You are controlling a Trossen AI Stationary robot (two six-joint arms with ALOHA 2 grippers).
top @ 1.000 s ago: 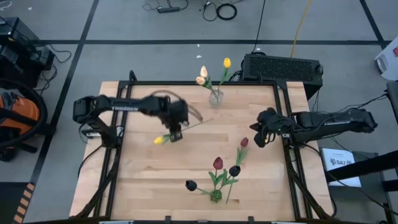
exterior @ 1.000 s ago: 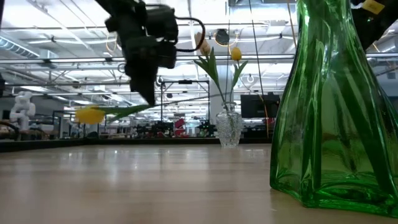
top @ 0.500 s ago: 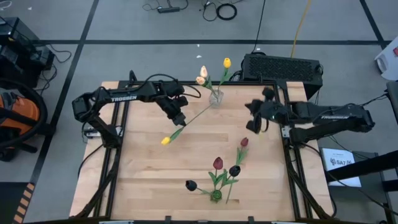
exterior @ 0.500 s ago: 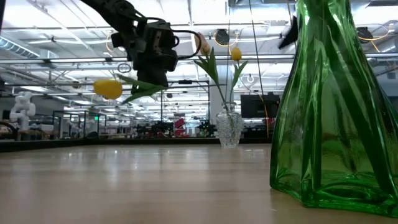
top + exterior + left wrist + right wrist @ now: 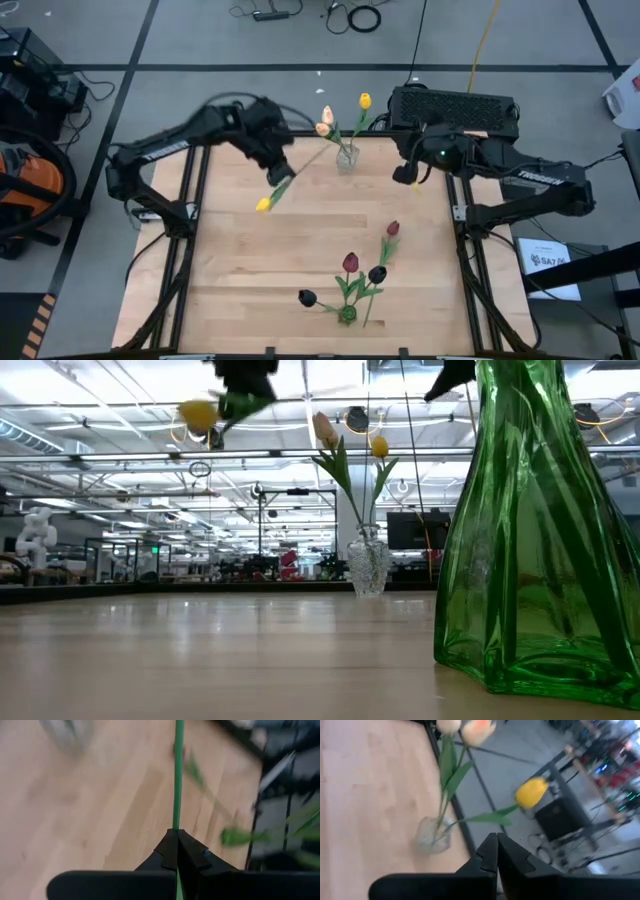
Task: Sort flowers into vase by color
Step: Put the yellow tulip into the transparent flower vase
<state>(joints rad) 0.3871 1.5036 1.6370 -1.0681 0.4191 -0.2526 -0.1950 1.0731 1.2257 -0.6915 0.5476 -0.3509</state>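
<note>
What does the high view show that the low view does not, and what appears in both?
Only the high view shows the dark tulips standing in the green vase, both whole arms, and the left gripper shut on the stem of a yellow tulip, with the right gripper shut and empty near the table's far edge. Only the low view shows the green vase as a tall glass wall up close, and the room behind. Both show the clear vase with its pale and yellow tulips, and the carried yellow tulip.
</note>
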